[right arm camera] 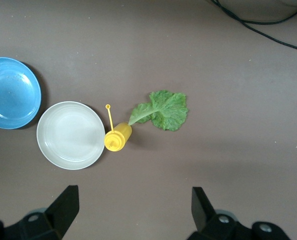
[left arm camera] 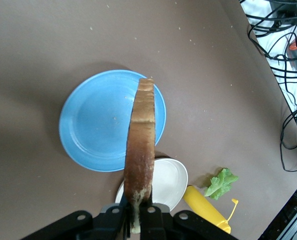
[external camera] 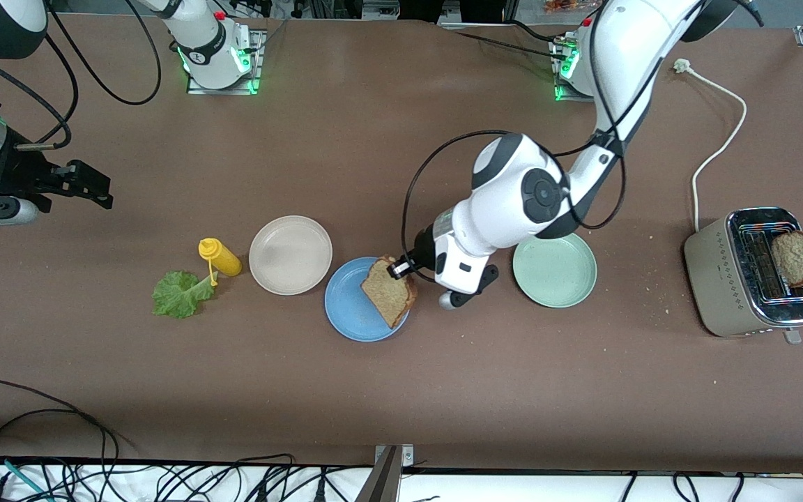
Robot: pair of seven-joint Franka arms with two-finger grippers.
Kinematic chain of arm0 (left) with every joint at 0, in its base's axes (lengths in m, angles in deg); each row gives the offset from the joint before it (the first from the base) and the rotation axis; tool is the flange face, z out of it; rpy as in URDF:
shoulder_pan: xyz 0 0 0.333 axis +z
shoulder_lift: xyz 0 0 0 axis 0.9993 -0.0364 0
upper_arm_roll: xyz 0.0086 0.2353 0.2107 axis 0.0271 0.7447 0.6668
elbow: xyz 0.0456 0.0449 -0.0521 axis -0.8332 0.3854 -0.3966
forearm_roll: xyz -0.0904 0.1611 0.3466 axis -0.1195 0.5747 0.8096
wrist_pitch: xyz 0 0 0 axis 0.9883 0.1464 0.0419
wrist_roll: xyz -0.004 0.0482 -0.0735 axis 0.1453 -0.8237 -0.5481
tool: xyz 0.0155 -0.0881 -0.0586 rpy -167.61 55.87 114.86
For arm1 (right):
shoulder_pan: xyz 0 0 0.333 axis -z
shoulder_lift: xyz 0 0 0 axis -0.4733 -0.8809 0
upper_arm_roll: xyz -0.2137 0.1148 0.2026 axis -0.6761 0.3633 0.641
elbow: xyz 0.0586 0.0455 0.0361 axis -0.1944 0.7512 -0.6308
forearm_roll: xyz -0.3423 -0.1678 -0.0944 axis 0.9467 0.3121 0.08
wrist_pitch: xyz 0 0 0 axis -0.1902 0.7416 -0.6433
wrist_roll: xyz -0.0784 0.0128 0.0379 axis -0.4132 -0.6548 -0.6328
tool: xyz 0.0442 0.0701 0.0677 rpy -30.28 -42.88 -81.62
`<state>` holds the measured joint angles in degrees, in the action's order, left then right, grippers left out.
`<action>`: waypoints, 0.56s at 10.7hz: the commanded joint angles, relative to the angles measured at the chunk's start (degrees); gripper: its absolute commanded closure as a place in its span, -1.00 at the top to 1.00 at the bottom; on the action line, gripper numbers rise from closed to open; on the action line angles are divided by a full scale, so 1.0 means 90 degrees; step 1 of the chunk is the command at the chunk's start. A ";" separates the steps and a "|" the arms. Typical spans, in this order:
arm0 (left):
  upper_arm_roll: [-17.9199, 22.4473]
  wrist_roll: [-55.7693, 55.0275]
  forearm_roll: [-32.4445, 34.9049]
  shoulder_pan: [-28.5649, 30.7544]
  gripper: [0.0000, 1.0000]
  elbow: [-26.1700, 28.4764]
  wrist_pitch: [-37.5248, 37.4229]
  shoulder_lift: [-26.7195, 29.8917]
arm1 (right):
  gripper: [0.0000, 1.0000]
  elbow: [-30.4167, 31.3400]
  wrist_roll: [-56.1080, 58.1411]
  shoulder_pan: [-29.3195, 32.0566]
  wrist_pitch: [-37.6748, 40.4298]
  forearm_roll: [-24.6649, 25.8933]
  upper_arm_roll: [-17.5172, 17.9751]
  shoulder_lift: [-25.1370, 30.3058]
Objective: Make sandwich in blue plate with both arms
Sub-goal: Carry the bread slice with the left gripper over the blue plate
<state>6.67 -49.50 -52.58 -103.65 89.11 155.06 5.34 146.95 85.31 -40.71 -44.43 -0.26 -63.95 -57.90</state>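
We see the brown wholegrain bread slice (external camera: 389, 291) over the round matte blue plate (external camera: 348, 307), which lies between the round beige plate (external camera: 290, 254) and the round pale green plate (external camera: 555, 270), nearer the front camera than both

Glossy white arms (external camera: 513, 202) (black cables).

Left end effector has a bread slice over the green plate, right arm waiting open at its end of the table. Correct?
Not quite. The left end effector holds the bread slice over the blue plate, not the green plate; the front view shows it. The right end effector does wait open at its end of the table.
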 commanded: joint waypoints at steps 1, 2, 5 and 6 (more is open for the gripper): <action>0.0185 -0.0039 -0.0114 -0.0398 -1.00 -0.0166 0.0701 -0.0385 | 1.00 -0.0058 0.0057 0.0017 0.0044 -0.0101 -0.0002 0.0023; 0.0185 0.0000 -0.0124 -0.0468 -1.00 -0.0176 0.1042 -0.0551 | 1.00 -0.0058 0.0057 0.0017 0.0053 -0.0092 -0.0002 0.0023; 0.0195 0.0049 -0.0114 -0.0683 -1.00 -0.0224 0.1309 -0.0796 | 1.00 -0.0058 0.0057 0.0017 0.0053 -0.0101 -0.0012 0.0023; 0.0195 0.0078 -0.0114 -0.0722 -1.00 -0.0331 0.1386 -0.0961 | 1.00 -0.0058 0.0057 0.0027 0.0054 -0.0092 -0.0002 0.0023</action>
<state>7.49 -49.51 -52.58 -108.56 89.04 166.29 -0.71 146.95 85.31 -40.70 -44.43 -0.26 -63.96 -57.90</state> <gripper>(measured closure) 0.912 0.000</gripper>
